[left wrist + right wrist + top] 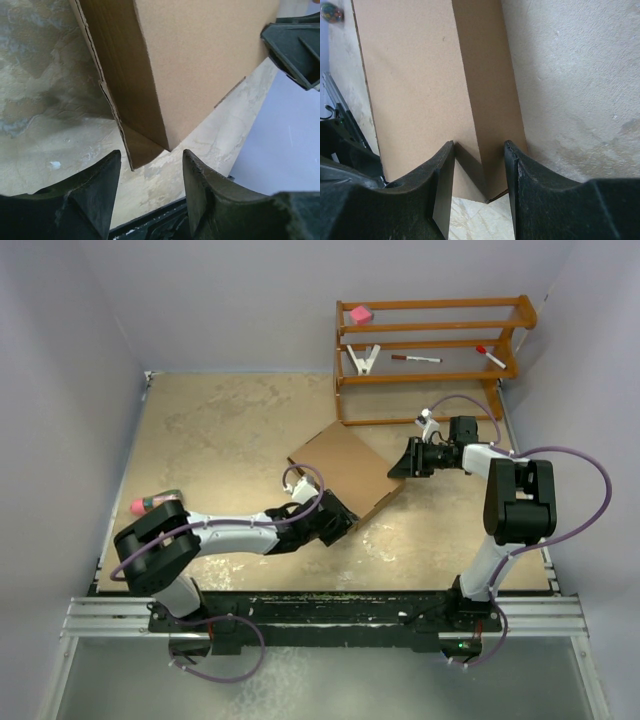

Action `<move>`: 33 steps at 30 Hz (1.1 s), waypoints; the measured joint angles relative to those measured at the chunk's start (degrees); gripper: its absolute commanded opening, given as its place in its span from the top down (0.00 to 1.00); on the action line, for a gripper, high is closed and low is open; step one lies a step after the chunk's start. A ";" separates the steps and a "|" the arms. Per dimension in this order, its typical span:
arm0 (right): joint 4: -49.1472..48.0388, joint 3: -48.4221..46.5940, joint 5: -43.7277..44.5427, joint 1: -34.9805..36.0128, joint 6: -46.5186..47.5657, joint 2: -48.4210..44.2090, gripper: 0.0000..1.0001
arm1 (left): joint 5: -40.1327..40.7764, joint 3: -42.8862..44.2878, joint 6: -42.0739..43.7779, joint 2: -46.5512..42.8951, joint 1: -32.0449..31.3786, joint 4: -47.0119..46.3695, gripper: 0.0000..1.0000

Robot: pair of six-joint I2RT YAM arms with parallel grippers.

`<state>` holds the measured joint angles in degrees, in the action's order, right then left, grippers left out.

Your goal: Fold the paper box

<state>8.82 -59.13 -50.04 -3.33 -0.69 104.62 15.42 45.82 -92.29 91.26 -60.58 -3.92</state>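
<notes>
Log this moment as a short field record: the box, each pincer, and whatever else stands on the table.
paper box: shallow brown cardboard box, plain panel up, lying mid-table
table: mottled tan surface
left pincer: jaws apart, the box's near corner just ahead of the gap
right pincer: fingers astride the box's right-hand corner; unclear whether it is clamped
wooden rack: far right of the table, small items on its shelves
</notes>
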 measured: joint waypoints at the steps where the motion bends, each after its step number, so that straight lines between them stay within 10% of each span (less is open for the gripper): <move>1: -0.02 0.00 0.00 0.00 0.00 0.00 0.57 | 0.02 0.33 -0.22 0.50 0.00 0.42 0.47; 24: 0.07 0.00 0.00 0.00 0.17 0.00 0.58 | 0.04 4.74 -1.64 3.45 0.00 3.21 0.87; 29: 0.09 0.00 0.00 0.00 0.20 0.00 0.57 | -0.26 5.01 -1.66 3.54 0.00 3.56 0.84; 33: 0.11 -0.04 0.00 0.00 0.20 0.00 0.50 | -0.42 5.16 -0.83 3.54 0.00 3.87 0.60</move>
<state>8.93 -59.18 -50.04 -3.33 -0.49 104.62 15.00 50.98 -93.12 94.80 -60.58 -0.05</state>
